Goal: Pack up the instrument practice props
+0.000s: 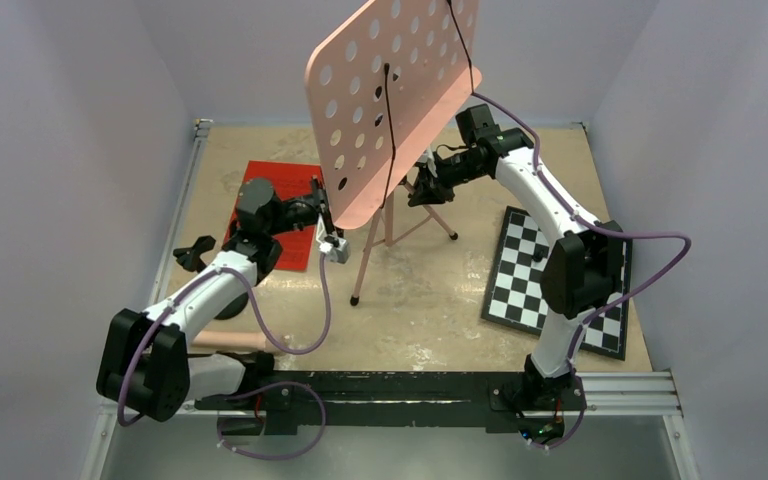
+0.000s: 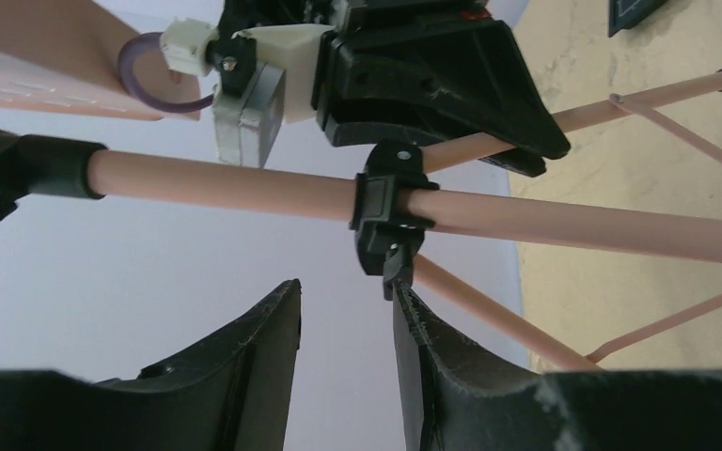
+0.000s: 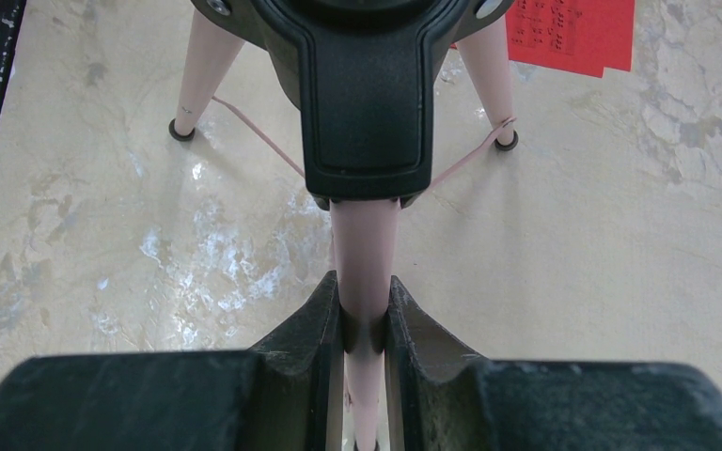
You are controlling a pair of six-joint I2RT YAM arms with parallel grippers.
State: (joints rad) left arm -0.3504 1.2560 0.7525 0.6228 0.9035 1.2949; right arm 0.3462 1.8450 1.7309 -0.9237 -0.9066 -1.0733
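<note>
The pink music stand stands mid-table, its perforated desk (image 1: 390, 90) tilted over the tripod legs (image 1: 392, 235). My right gripper (image 1: 423, 190) is shut on one of the stand's legs (image 3: 365, 254), just below the black leg hub (image 3: 367, 94). My left gripper (image 1: 322, 212) is open beside the pole (image 2: 244, 186); its right fingertip (image 2: 404, 305) touches the lever of the black clamp collar (image 2: 390, 211), and nothing lies between the jaws (image 2: 346, 289). The red sheet-music pages (image 1: 280, 185) lie flat at the left, partly under my left arm, and show in the right wrist view (image 3: 573, 33). A pink rod (image 1: 225, 340) and a black disc lie by the left arm's base.
A black-and-white checkerboard (image 1: 550, 275) lies at the right. A small black object (image 1: 195, 252) sits at the left edge. Grey walls close in left, right and back. A black rail (image 1: 390, 388) runs along the near edge.
</note>
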